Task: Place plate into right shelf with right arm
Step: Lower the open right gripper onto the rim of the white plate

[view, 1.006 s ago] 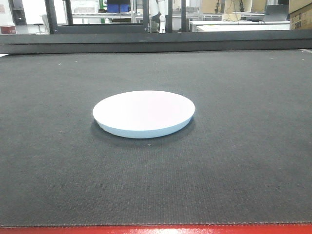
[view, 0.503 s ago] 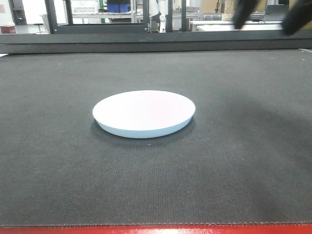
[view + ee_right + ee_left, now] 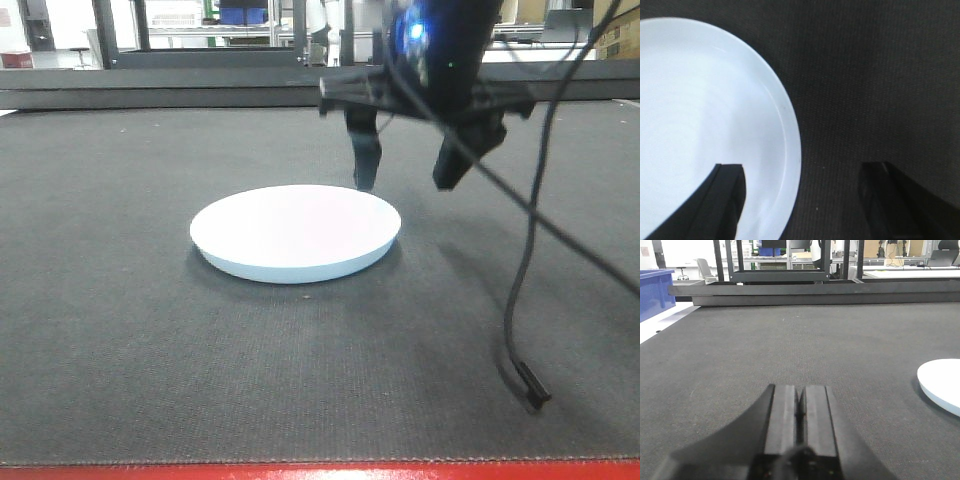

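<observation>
The dark-matted counter carries the plate, which lies flat near the middle with its open face up. It is round, so it has no long axis. The right claw hangs spread wide, one finger over the plate's rim and the other over the mat. The left claw is pressed closed, well apart from the plate.

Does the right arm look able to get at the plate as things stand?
Probably yes. The right tool hangs open just above the plate, straddling its edge, one side over the plate and the other over the mat. Nothing lies between them.
</observation>
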Motion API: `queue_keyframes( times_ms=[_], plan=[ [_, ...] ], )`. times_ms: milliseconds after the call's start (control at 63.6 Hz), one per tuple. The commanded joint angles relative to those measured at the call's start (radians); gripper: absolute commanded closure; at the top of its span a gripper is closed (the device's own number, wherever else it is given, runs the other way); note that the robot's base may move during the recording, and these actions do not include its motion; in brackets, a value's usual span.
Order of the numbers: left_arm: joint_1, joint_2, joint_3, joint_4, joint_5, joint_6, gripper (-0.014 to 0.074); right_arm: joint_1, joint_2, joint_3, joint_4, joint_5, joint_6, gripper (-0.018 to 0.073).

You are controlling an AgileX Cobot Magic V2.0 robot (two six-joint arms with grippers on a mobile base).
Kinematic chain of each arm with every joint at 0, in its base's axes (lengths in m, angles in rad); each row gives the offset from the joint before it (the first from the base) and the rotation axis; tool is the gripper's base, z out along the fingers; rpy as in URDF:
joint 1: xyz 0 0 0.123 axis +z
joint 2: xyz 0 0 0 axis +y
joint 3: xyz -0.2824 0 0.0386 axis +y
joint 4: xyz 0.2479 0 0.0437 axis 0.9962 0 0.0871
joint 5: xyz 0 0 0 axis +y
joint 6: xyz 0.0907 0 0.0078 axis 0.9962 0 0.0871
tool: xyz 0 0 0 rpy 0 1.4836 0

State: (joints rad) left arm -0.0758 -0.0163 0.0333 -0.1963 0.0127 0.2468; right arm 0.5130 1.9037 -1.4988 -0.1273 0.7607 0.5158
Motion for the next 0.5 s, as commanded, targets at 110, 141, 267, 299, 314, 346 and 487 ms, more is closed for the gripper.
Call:
queue_keyframes(
  times_ms=[110,141,267,299,314,346,487],
  plan=[
    [-0.004,-0.011,0.008,-0.002,-0.089,-0.002,0.0643,-0.001,-0.002,-0.036,-0.028,-0.074,0.001,-0.001],
    [-0.004,-0.011,0.008,-0.002,-0.089,-0.002,0.0643,-0.001,0.003,-0.036,-0.028,-0.08,0.001,-0.001],
    [-0.004,-0.011,0.008,-0.002,-0.089,-0.002,0.0643,-0.001,0.016,-0.036,-0.028,-0.1,0.001,0.0027],
    [-0.004,-0.011,0.008,-0.002,-0.089,-0.002,0.0643,-0.001,0.017,-0.036,-0.028,-0.103,0.001,0.0062],
    [-0.004,-0.011,0.008,-0.002,-0.089,-0.002,0.0643,-0.001,0.017,-0.035,-0.029,-0.106,0.001,0.0077],
    [-0.004,-0.011,0.008,-0.002,-0.089,-0.002,0.0643,-0.001,0.017,-0.035,-0.032,-0.114,0.0,0.0118],
    [-0.004,-0.011,0.008,-0.002,-0.089,-0.002,0.0643,-0.001,0.017,-0.035,-0.049,-0.138,0.0,0.0234]
  ],
)
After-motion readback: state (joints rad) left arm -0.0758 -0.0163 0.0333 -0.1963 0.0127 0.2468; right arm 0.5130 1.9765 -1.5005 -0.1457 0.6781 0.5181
